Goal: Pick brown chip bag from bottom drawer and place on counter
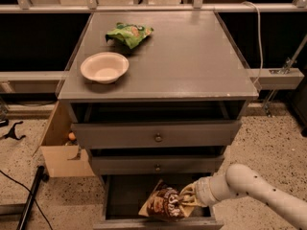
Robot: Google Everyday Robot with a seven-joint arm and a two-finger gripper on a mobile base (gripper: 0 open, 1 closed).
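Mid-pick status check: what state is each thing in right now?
bottom drawer: pulled open
brown chip bag: held by the gripper, being lifted
gripper: closed on the bag's right edge, lifting it
top drawer: not pulled out
middle drawer: not pulled out
bowl: upright, empty
green bag: lying behind the bowl
counter: holds only those two

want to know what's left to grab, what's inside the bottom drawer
The brown chip bag is being lifted from the bottom drawer, with the gripper at its right end. The floor under them and the drawer's back, beneath the drawer above, are hidden.
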